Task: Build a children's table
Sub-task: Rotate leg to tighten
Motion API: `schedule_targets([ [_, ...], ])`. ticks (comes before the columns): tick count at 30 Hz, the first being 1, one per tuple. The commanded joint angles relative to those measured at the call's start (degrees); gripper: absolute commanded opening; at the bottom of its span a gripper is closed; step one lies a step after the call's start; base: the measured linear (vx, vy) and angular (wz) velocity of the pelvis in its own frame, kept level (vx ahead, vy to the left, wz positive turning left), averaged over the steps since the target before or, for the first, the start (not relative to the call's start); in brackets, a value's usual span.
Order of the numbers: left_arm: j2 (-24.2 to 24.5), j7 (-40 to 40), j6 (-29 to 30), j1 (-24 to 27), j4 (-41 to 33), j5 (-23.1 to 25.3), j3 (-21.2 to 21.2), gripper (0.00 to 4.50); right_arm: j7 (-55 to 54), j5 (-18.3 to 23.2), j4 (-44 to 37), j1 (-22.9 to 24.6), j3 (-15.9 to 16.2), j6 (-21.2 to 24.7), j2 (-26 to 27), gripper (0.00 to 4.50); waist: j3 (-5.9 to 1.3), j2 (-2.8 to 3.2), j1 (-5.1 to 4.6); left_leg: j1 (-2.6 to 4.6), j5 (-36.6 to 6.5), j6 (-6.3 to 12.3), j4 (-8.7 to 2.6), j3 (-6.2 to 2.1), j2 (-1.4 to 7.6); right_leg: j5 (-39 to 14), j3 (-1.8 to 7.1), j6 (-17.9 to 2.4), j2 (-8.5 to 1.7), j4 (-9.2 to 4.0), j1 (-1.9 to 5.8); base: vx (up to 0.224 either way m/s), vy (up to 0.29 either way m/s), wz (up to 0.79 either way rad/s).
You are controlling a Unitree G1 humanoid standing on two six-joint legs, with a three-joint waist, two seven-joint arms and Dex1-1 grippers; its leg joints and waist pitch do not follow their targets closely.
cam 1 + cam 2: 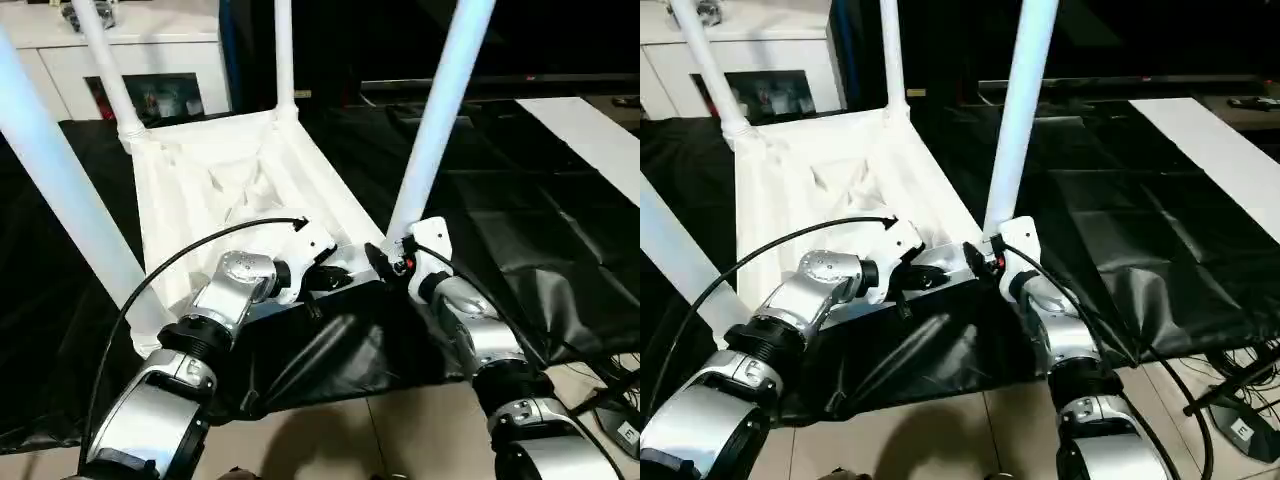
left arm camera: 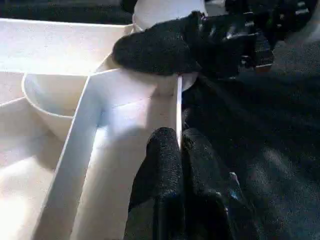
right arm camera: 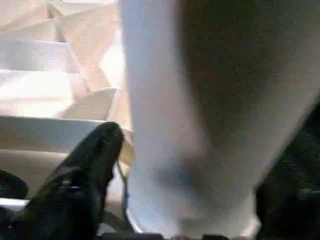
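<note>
The children's table [image 1: 230,180] lies upside down on a black cloth, ribbed underside up, with all its white legs standing in the corner sockets. My left gripper [image 2: 179,145] is shut on the thin rim of the top, close to the near right corner. At that corner stands the near right leg [image 1: 440,110]. My right gripper [image 1: 388,262] sits at its base, open, with one black finger [image 3: 95,155] on each side of the tube. The same finger [image 2: 160,47] crosses the socket in the left wrist view.
A white glass-door cabinet [image 1: 140,60] stands behind the table at the back left. The black cloth [image 1: 520,220] spreads to the right, with a white panel [image 1: 590,130] beyond it. Cables [image 1: 610,400] lie on the tiled floor at the near right.
</note>
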Motion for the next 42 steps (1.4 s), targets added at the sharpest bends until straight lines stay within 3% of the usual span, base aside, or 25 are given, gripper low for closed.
schedule_targets([
  [1, -0.10, -3.02, -1.42, 0.67, -0.48, 0.17, -1.81, 0.00, 7.99, 1.56, -2.33, 0.82, 3.05, -0.86, -0.29, 4.02, -3.48, -0.46, 0.20, 0.82, -21.41, 1.73, -4.23, -0.85, 1.11, -22.78, 1.30, -8.90, -2.39, -4.68, 1.83, 0.000, 0.000, 0.00],
  [2, 1.49, -6.03, -2.67, 0.88, -0.63, -0.01, -2.34, 0.00, 14.20, 2.15, -3.80, 1.62, 4.31, -0.44, -2.16, 4.02, -3.70, -0.52, 0.30, 0.51, -18.68, 2.55, -4.05, -0.71, 1.19, -17.69, 1.39, -10.45, -2.36, -3.96, 2.21, 0.000, 0.000, 0.00],
  [6, 3.66, -10.43, -4.32, 0.91, -0.55, -0.37, -2.96, 0.00, 24.08, 3.30, -6.18, 2.81, 6.73, 0.32, -5.27, 4.02, -4.01, -0.38, 0.76, 0.27, -13.41, 4.15, -3.48, -0.35, 1.28, -10.33, 1.26, -13.49, -2.28, -2.90, 2.78, 0.040, -0.010, 0.03],
  [10, 5.27, -14.11, -6.69, 0.55, 0.02, -0.68, -3.23, 0.00, 32.47, 4.43, -7.41, 3.49, 8.24, -0.10, -7.98, 4.02, -4.14, -0.30, 1.49, 0.53, -11.41, 5.37, -3.16, -0.11, 1.52, -5.58, 1.15, -15.62, -2.22, -2.27, 2.85, 0.000, 0.000, 0.00],
  [12, 6.23, -17.96, -7.07, 0.26, 0.22, -1.92, -2.94, 0.00, 37.92, 5.00, -7.10, 2.95, 9.05, 0.81, -9.79, 4.02, -4.03, -0.13, 1.85, 0.71, -12.19, 5.09, -3.21, -0.03, 1.55, -6.40, 1.15, -16.18, -2.23, -2.30, 2.80, 0.000, 0.000, 0.00],
  [14, 6.67, -20.62, -7.02, 0.12, 0.12, -3.09, -2.64, 0.00, 41.27, 5.05, -6.48, 2.19, 9.51, 1.41, -10.71, 3.69, -3.94, 0.01, 2.03, 0.87, -13.29, 4.62, -3.29, -0.02, 1.62, -7.75, 1.18, -16.32, -2.27, -2.41, 2.67, 0.000, 0.000, 0.00],
  [17, 7.22, -23.20, -7.59, 0.09, 0.08, -3.62, -2.80, 0.00, 44.13, 4.84, -5.43, 1.10, 10.08, 1.88, -11.39, 3.67, -3.84, -0.02, 2.26, 1.05, -14.80, 3.41, -3.50, -0.08, 1.73, -10.00, 1.23, -16.12, -2.38, -2.61, 2.57, 0.000, 0.000, 0.00],
  [20, 7.70, -25.19, -7.99, 0.09, 0.30, -3.65, -3.13, 0.00, 46.64, 4.39, -4.40, 0.08, 10.96, 2.06, -11.93, 3.26, -3.83, -0.17, 2.55, 1.01, -15.24, 2.91, -3.55, -0.11, 1.74, -11.20, 1.28, -15.57, -2.47, -2.64, 2.62, 0.000, 0.000, 0.00],
  [22, 7.94, -26.07, -8.31, 0.07, 0.50, -3.53, -3.30, 0.00, 48.40, 4.07, -3.65, -0.63, 11.63, 2.23, -12.19, 3.21, -3.91, -0.25, 2.64, 1.00, -14.79, 2.83, -3.53, -0.13, 1.70, -11.15, 1.27, -15.45, -2.51, -2.58, 2.65, 0.000, 0.000, 0.00],
  [23, 8.06, -26.39, -8.45, 0.08, 0.59, -3.45, -3.39, 0.00, 49.33, 3.94, -3.41, -0.89, 12.02, 2.48, -12.30, 2.91, -3.93, -0.17, 2.73, 0.99, -14.59, 2.83, -3.50, -0.15, 1.75, -10.87, 1.26, -15.58, -2.54, -2.52, 2.64, 0.000, 0.000, 0.00],
  [28, 8.29, -27.12, -8.56, -0.08, 1.05, -3.37, -3.27, 0.00, 51.42, 3.91, -3.31, -1.16, 12.98, 3.29, -12.43, 2.71, -4.04, -0.07, 2.92, 0.96, -13.39, 3.01, -3.42, -0.14, 1.71, -8.63, 1.25, -15.93, -2.50, -2.26, 2.74, 0.000, 0.000, 0.00],
  [31, 8.32, -26.60, -8.00, -0.08, 1.30, -3.40, -2.72, 0.00, 51.09, 4.05, -3.83, -0.80, 12.89, 3.87, -12.09, 2.67, -4.08, -0.09, 2.91, 0.95, -13.11, 3.19, -3.36, -0.12, 1.68, -7.73, 1.20, -16.25, -2.43, -2.15, 2.77, 0.000, 0.000, 0.00],
  [32, 8.22, -26.26, -7.74, -0.05, 1.31, -3.45, -2.52, 0.00, 50.98, 4.17, -3.96, -0.65, 12.79, 4.12, -12.05, 2.66, -4.06, 0.47, 2.94, 1.00, -13.36, 3.05, -3.38, -0.19, 1.68, -7.94, 1.20, -16.32, -2.47, -2.17, 2.73, 0.000, 0.000, 0.00],
  [33, 8.08, -25.59, -7.46, -0.13, 1.43, -3.43, -2.32, 0.00, 50.44, 4.24, -4.06, -0.50, 12.62, 4.20, -11.93, 2.66, -4.05, 0.17, 2.85, 1.05, -13.94, 2.88, -3.39, -0.12, 1.67, -8.30, 1.20, -16.29, -2.42, -2.32, 2.72, 0.000, 0.000, 0.00],
  [36, 7.48, -23.15, -6.42, -0.40, 1.79, -3.38, -1.60, 0.00, 48.18, 4.56, -4.45, 0.04, 11.82, 4.50, -11.38, 2.66, -3.90, 0.17, 2.86, 1.15, -15.36, 2.25, -3.56, -0.17, 1.69, -10.58, 1.21, -15.85, -2.45, -2.56, 2.69, 0.000, 0.000, 0.00],
  [38, 6.08, -18.45, -4.84, -0.63, 1.89, -3.10, -0.63, 0.00, 41.07, 3.94, -4.29, 0.65, 10.07, 4.13, -9.81, 2.66, -3.77, 0.08, 2.89, 1.23, -16.25, 1.48, -3.71, -0.19, 1.78, -12.79, 1.31, -15.11, -2.57, -2.77, 2.54, 0.000, 0.000, 0.00],
  [40, 2.93, -10.48, -2.13, -0.36, 1.16, -2.69, 0.55, 0.00, 24.99, 1.80, -2.30, 0.75, 6.75, 3.98, -6.30, 2.66, -3.48, -0.03, 2.52, 1.20, -17.97, 0.10, -3.99, -0.37, 1.67, -16.89, 1.34, -13.82, -2.69, -3.10, 2.37, 0.000, 0.000, 0.00],
  [42, 0.74, -6.80, -0.80, 0.17, 0.35, -2.52, 0.81, 0.00, 16.66, 1.48, -1.15, 0.64, 4.69, 4.78, -4.05, 2.65, -3.33, -0.05, 1.67, 1.43, -20.54, -1.28, -4.12, -0.85, 1.27, -25.43, 1.16, -10.84, -2.93, -4.06, 2.12, 0.000, 0.000, 0.00],
])
